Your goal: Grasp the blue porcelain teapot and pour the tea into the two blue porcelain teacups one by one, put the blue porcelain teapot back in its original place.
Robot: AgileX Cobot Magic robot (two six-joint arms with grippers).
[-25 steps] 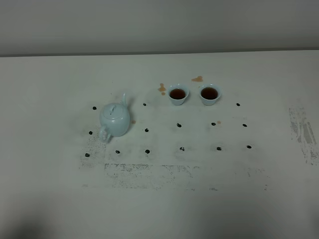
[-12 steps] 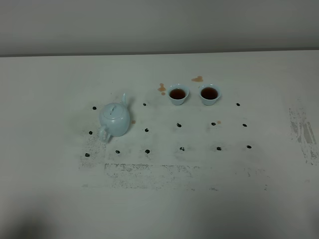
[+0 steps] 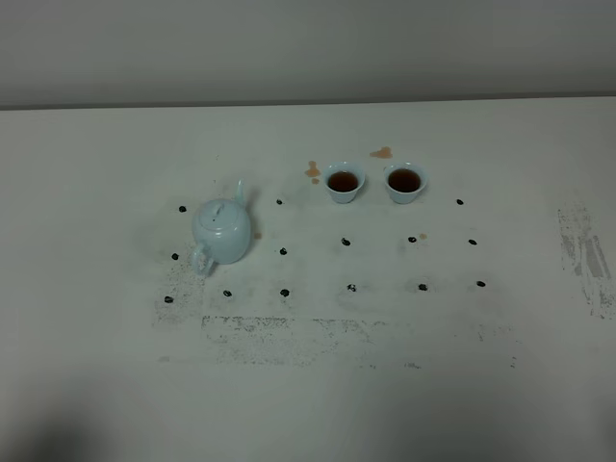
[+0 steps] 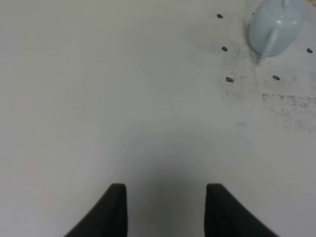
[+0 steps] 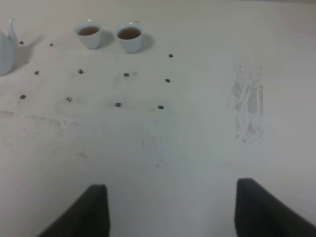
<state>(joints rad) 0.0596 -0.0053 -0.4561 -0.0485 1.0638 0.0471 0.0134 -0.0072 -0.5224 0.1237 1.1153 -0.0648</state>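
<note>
1. Nothing has moved since the earlier frames: pot, cups and stains lie exactly as before, and no arm enters the high view.
2. Left tool [image 4: 165, 210]: fingers spread, released, nothing between them, hanging over bare table well short of the pot.
3. Right tool [image 5: 170, 210]: fingers spread wide, released, empty, well apart from the cups.
4. Blue porcelain teapot [image 3: 222, 231]: upright, lid on, standing on the table's left among black dot marks [image 3: 283, 251], handle toward the camera, spout pointing away.
5. Two blue porcelain teacups: left cup [image 3: 344, 182] and right cup [image 3: 404, 182] side by side, a small gap between them, both holding dark tea.
6. Judgement: pouring looks done and the pot is set down; what remains is parking the arms. Doing it well means keeping both tools open and clear of pot and cups.
7. Table [image 3: 115, 385]: pale, scuffed, with a grid of dots, worn grey patches, and brownish tea spills [image 3: 381, 152] just behind the cups.
8. Room: plain pale wall behind the table edge.
</note>
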